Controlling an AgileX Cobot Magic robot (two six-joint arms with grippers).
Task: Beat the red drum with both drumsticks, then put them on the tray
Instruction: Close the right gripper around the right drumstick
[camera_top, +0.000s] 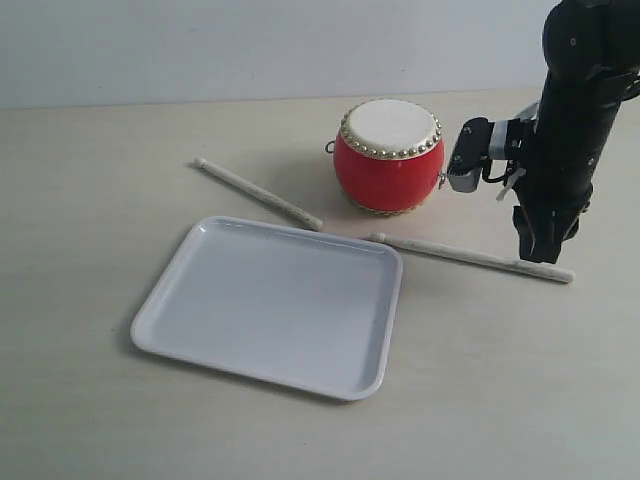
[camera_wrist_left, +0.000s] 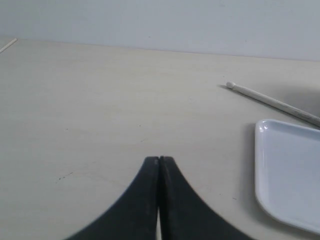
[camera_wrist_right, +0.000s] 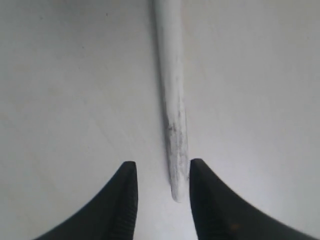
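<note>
Looks like a robotics lab bench from here: a plain pale surface (camera_top: 100, 420); a blank white wall (camera_top: 200, 50) along its far edge; a black robot arm (camera_top: 575, 120) near its right edge.

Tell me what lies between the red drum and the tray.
Exterior view: one end each of the left drumstick and the right drumstick lies in the strip between the red drum and the tray.

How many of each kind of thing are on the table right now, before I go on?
Drumsticks: 2
Red drum: 1
White tray: 1
Total: 4
</note>
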